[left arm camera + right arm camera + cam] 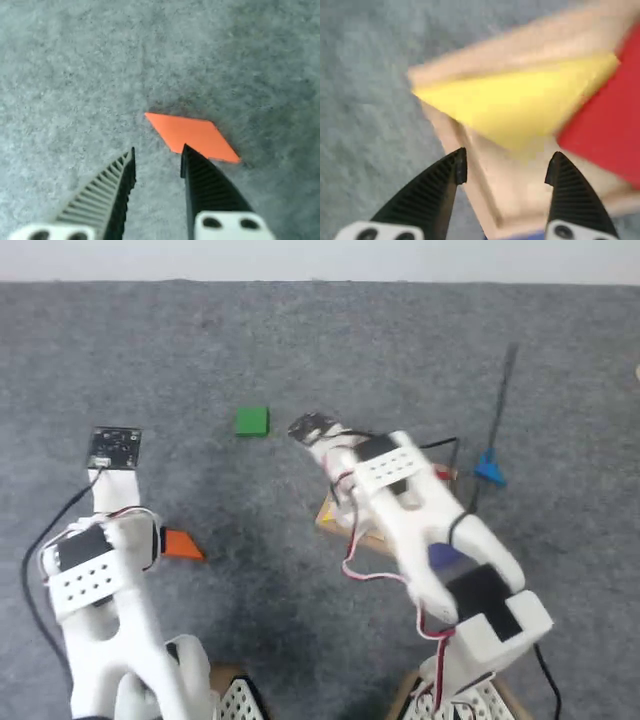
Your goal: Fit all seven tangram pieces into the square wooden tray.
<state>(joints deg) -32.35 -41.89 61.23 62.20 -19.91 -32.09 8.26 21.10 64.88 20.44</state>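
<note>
With the left gripper [158,150] held apart and offset over the thin orange parallelogram piece [192,137], the piece may be pushed along the grey carpeted table [75,60] rather than clamped.

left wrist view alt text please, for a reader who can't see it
An orange parallelogram piece lies flat on grey carpet. The left arm's jaws stand open just short of it, one tip overlapping its near edge in the picture.
</note>
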